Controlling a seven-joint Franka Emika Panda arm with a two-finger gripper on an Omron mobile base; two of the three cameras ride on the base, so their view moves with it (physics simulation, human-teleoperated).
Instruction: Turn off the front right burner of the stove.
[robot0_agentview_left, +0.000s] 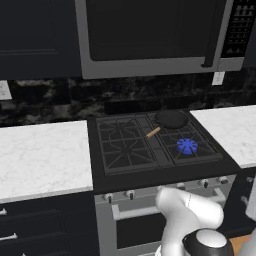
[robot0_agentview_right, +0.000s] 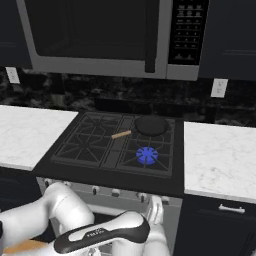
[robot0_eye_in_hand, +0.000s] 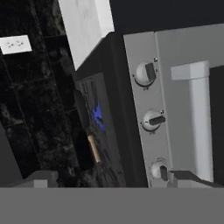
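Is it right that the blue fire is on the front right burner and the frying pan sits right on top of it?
Not quite. The frying pan sits on the back right burner, behind the flame. The front right burner burns blue with nothing on it, as the right base view shows.

One stove (robot0_agentview_left: 125, 172) stood there with four burner grates, and only one burner, the front right burner (robot0_agentview_left: 187, 146), showed a blue flame. One dark frying pan (robot0_agentview_left: 171, 119) with one wooden handle sat on the back right grate, under one microwave (robot0_agentview_left: 150, 35), with two white counters (robot0_agentview_left: 40, 155) flanking the stove. Ahead of the claw, three silver knobs (robot0_eye_in_hand: 152, 119) ran in a row beside one bar handle (robot0_eye_in_hand: 197, 118), and one white wall outlet (robot0_eye_in_hand: 15, 44) lay off to the far side.
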